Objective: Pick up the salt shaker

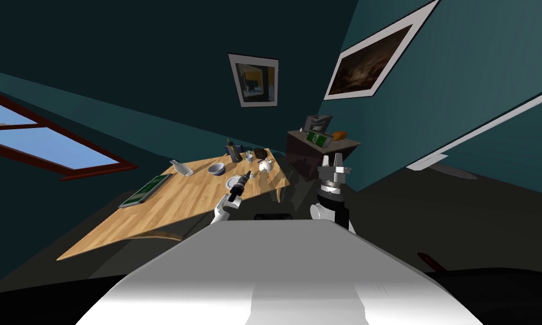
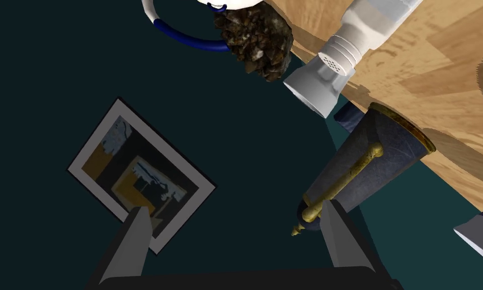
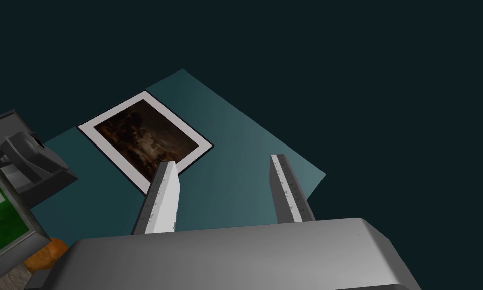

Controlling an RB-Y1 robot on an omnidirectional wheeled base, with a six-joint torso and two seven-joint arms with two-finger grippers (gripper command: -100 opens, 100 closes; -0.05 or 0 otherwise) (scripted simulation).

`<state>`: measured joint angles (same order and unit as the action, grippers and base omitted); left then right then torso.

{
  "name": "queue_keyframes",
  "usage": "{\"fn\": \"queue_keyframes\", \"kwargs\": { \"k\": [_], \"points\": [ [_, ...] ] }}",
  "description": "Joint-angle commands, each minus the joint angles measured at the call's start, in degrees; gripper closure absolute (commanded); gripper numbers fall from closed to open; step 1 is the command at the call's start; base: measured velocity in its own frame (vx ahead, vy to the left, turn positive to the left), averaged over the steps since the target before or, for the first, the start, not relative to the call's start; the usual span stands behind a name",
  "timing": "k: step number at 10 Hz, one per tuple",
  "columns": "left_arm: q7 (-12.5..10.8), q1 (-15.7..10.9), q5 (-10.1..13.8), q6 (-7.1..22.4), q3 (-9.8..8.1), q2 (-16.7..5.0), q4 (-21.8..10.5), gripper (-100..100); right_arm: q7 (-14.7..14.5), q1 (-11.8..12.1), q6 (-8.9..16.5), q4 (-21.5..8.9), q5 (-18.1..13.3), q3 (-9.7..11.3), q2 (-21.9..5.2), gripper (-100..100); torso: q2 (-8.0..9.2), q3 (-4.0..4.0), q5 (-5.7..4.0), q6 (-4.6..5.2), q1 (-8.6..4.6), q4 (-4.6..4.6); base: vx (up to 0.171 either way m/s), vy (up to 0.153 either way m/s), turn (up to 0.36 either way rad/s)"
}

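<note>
The salt shaker (image 2: pixel 347 44), white with a flat white top pierced with holes, stands on the wooden table (image 1: pixel 168 214) in front of a pine cone (image 2: pixel 258 43) and a dark pitcher with a brass handle (image 2: pixel 366 161). In the head view the salt shaker (image 1: pixel 248 156) is small, just beyond my left gripper's tip. My left gripper (image 1: pixel 246 178) reaches over the table short of it, by a white plate (image 1: pixel 233 183). Its fingers (image 2: pixel 135 236) are open and hold nothing, with the shaker ahead and off to one side. My right gripper (image 1: pixel 333 160) is raised beside the table, open and empty.
Also on the table are a white teapot (image 1: pixel 265 165), a bowl (image 1: pixel 216 168), a lying bottle (image 1: pixel 180 167) and a green flat tray (image 1: pixel 145 189). A dark side cabinet (image 1: pixel 320 151) with a green box and an orange item stands right of the table.
</note>
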<state>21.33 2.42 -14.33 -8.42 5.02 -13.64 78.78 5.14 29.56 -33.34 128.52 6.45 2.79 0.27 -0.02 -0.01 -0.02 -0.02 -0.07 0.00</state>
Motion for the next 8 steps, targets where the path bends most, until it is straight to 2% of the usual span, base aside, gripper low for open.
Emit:
{"fn": "queue_keyframes", "kwargs": {
  "k": [1,2,3,4,5,6,7,8],
  "points": [
    [0.6,-2.06,-0.94,0.67,0.08,-0.27,-2.86,-100,0.0,0.0,0.0,0.0,0.0,0.0,0.0,0,0.0,0.0,0.0,0.0,0.0,0.0,0.008,-0.029,-0.018],
    [0.6,-2.06,-0.94,0.67,0.08,-0.27,-4.32,-100,0.0,0.0,0.0,0.0,0.0,0.0,0.0,0,-0.02,-0.01,0.0,0.01,-0.04,0.0,0.01,-0.031,-0.01],
    [0.99,-3.91,-1.78,1.68,0.26,-0.67,-6.29,-100,0.0,0.0,0.0,0.0,0.0,0.0,0.0,0,-0.02,-0.01,-0.01,0.0,-0.04,-0.01,0.011,-0.043,-0.011],
    [0.99,-3.91,-1.78,1.68,0.26,-0.67,-7.76,-100,0.0,0.0,0.0,0.0,0.0,0.0,0.0,0,-0.04,-0.02,-0.01,0.01,-0.09,0.0,0.008,-0.046,-0.01],
    [1.32,-5.75,-2.61,2.65,0.42,-1.09,-9.61,-100,0.0,0.0,0.0,0.0,0.0,0.0,0.0,0,-0.02,-0.01,-0.02,0.0,-0.09,-0.01,0.003,-0.061,-0.014],
    [1.32,-5.75,-2.61,2.65,0.42,-1.09,-11.19,-100,0.0,0.0,0.0,0.0,0.0,0.0,0.0,0,-0.01,-0.01,-0.03,0.01,-0.15,0.0,0.012,-0.043,-0.005],
    [1.56,-7.58,-3.41,3.57,0.55,-1.53,-13.61,-100,0.0,0.0,0.0,0.0,0.0,0.0,0.0,0,-0.02,-0.01,-0.02,0.0,-0.1,-0.01,0.027,-0.045,-0.011],
    [1.56,-7.58,-3.41,3.57,0.55,-1.53,-14.6,-100,0.0,0.0,0.0,0.0,0.0,0.0,0.0,0,-0.08,-0.04,-0.02,0.01,-0.1,-0.01,0.021,-0.04,-0.006]
  ]
}}
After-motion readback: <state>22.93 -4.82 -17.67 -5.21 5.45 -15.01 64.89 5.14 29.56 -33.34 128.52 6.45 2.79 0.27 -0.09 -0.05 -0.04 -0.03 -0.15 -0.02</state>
